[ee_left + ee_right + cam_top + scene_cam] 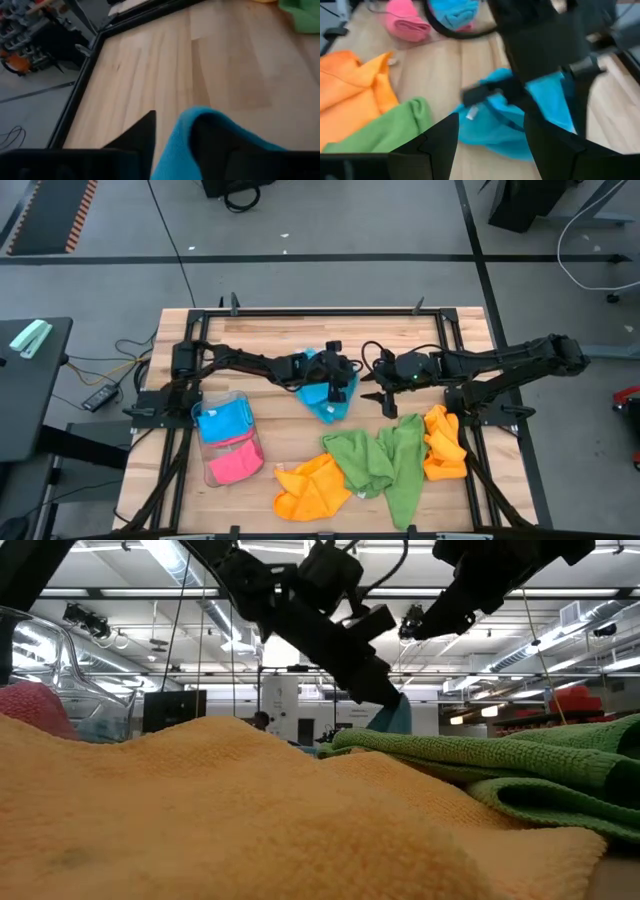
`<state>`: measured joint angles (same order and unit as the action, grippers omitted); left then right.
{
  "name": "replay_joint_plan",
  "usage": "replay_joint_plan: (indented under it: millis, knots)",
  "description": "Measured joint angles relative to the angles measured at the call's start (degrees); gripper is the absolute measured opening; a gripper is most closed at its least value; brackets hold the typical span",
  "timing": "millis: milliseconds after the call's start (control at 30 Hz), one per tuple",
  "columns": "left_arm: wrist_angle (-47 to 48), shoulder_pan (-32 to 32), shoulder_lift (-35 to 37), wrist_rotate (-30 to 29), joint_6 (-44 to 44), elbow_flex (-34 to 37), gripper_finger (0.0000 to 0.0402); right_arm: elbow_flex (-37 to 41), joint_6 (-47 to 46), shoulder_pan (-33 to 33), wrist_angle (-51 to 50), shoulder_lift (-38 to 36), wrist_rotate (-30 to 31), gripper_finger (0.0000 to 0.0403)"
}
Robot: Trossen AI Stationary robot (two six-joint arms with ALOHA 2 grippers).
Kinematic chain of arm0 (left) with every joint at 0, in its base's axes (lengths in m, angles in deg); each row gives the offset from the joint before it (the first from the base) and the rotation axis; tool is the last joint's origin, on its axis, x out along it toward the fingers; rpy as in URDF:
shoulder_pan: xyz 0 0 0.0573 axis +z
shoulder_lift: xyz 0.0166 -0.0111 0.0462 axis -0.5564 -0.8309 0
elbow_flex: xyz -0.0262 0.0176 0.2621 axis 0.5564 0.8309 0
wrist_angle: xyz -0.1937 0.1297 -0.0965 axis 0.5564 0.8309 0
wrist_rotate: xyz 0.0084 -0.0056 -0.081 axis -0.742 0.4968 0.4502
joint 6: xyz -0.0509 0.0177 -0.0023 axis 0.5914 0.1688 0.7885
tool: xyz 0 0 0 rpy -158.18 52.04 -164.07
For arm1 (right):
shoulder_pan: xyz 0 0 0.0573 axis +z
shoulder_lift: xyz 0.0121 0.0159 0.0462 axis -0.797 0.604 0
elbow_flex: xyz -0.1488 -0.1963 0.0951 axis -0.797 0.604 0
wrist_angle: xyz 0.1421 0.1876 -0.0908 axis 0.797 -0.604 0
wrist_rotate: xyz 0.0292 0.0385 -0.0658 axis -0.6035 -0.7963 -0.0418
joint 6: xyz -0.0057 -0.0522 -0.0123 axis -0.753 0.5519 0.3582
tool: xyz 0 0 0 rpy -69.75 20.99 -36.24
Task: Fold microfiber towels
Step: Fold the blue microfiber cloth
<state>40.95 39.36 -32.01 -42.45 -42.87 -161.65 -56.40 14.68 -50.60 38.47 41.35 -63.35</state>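
A sky-blue towel (326,409) lies bunched on the wooden table near its middle, one part raised over my left gripper (338,391). The left gripper's fingers stand apart in the left wrist view, pointing slantwise down. My right gripper (385,397) hangs open just right of the towel, above the table, touching nothing; its fingers frame the towel (547,107). Two green towels (372,461) and two orange ones (311,489) lie crumpled toward the near edge. A clear tray (209,448) at the left holds a blue towel (222,421) and a pink one (236,465). My left gripper has a fold of the sky-blue towel (186,131) draped over one finger, which shows dark beneath the cloth; the other finger (141,132) stands bare beside it. The fingers slant down from the table's left. The rest of the towel lies slack on the table.
A black metal frame (190,330) runs around the tabletop. The second orange towel (443,444) lies by the right edge. Bare wood (270,330) lies along the far side. In the low view the orange towel (200,810) fills the foreground.
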Motion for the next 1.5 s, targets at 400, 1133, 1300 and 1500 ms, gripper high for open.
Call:
replay_joint_plan:
  millis: [400,1133,1300,1500]
  knots:
    - [35.4,-2.1,7.9,0.7,1.7,-0.2,0.0201,0.0,1.1,0.0,0.8,0.0,1.9,0.0233]
    - [47.2,-5.2,5.0,8.8,6.9,0.0,0.0148,0.9,1.1,0.2,2.8,0.0,1.9,0.0232]
    - [46.5,-5.4,4.0,3.8,5.4,0.0,0.0121,0.9,1.1,0.2,2.7,0.0,1.9,0.0232]
    - [45.9,-5.8,4.0,-1.0,1.5,0.0,0.0017,0.9,1.1,0.2,3.0,0.0,1.9,0.0232]
